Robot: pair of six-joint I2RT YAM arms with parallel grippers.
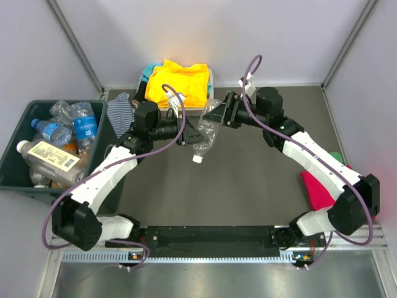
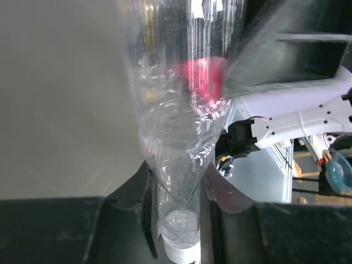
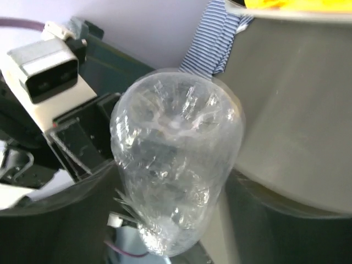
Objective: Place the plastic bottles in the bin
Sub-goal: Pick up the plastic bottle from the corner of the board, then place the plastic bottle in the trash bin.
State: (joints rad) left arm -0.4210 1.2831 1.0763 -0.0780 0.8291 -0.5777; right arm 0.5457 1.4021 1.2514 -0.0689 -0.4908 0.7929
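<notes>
A clear crushed plastic bottle [image 1: 206, 138] with a white cap hangs in mid-air over the middle of the table, cap end down. My left gripper [image 1: 191, 138] is shut on its neck just above the cap; the left wrist view shows the neck [image 2: 177, 203] pinched between the fingers. My right gripper [image 1: 217, 115] is opening around the bottle's base end, which fills the right wrist view [image 3: 176, 148] between the fingers. The dark green bin [image 1: 25, 115] stands at the far left and holds several bottles [image 1: 68, 130].
A white tray [image 1: 209, 77] of yellow cloth stands at the back centre. A striped cloth [image 1: 120, 108] lies between the tray and the bin. A red object [image 1: 316, 186] and a small green one [image 1: 335, 158] lie at the right, beside the right arm.
</notes>
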